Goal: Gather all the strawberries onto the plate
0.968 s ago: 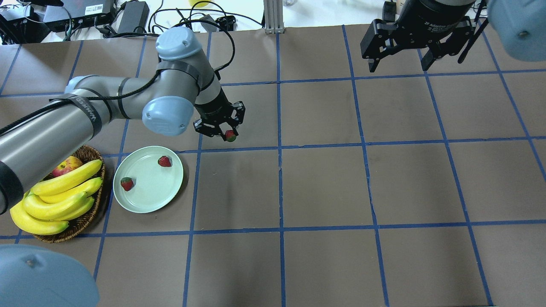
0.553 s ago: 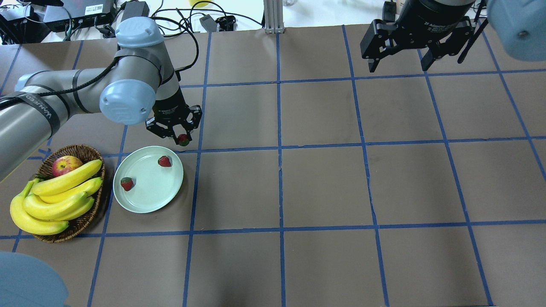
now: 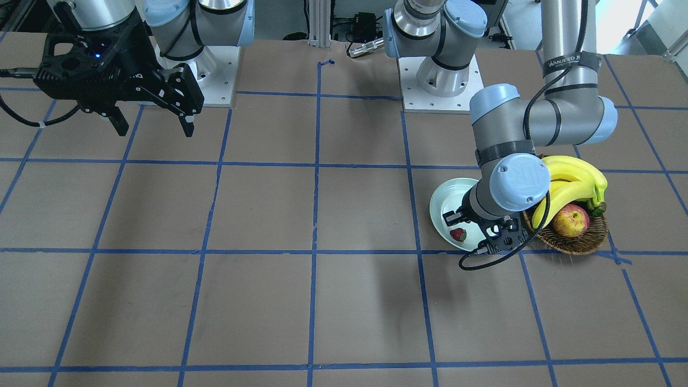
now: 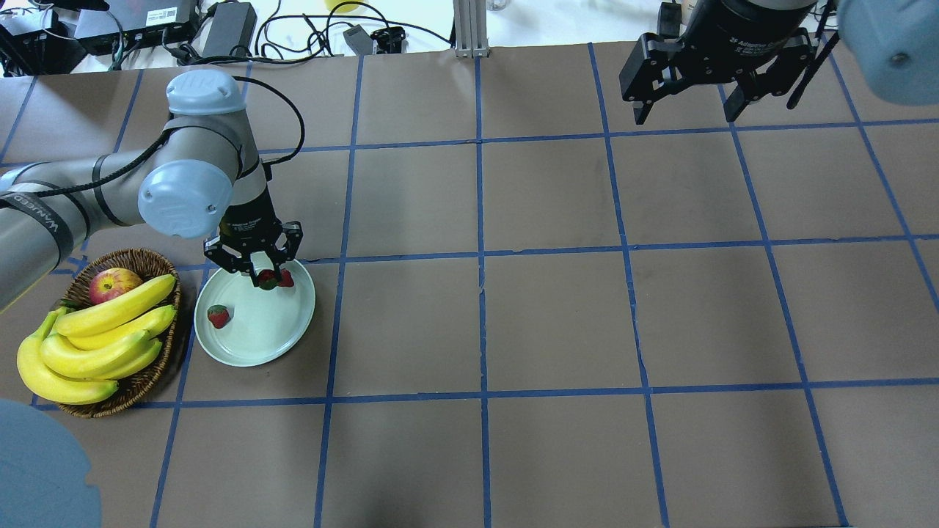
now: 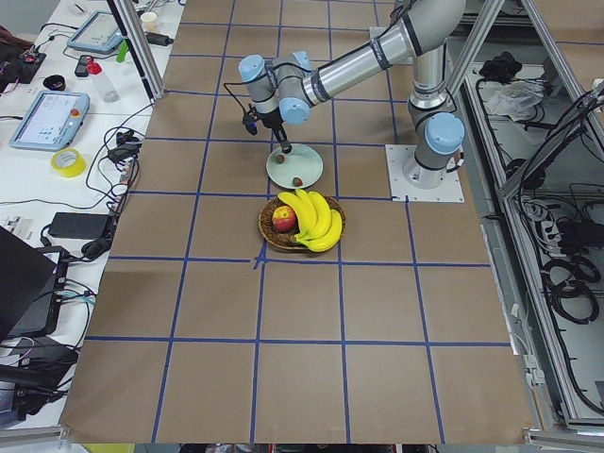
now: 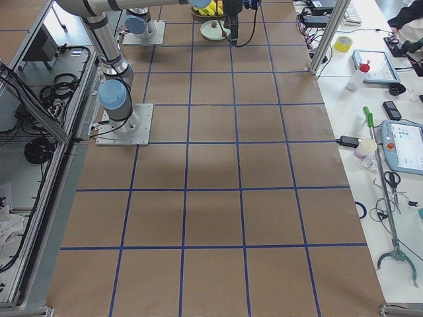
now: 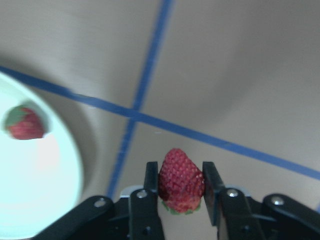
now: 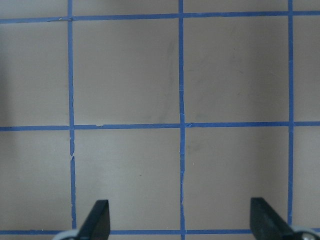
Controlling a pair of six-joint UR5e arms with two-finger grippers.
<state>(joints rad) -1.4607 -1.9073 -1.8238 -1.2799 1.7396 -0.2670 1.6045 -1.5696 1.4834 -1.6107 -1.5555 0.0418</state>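
My left gripper is shut on a strawberry and holds it just above the far edge of the mint-white plate. The left wrist view shows that red berry pinched between both fingers. A second strawberry lies on the plate right beside the held one. A third lies near the plate's left side. The front-facing view shows the plate and one berry by the left gripper. My right gripper is open and empty, high at the far right.
A brown wicker basket stands just left of the plate, holding bananas and a red-yellow apple. Brown paper with blue tape lines covers the table. Cables and electronics lie beyond the far edge.
My left gripper has moved left and toward the robot, carrying the strawberry from the table beyond the plate to over the plate's far edge. The right arm has not moved.
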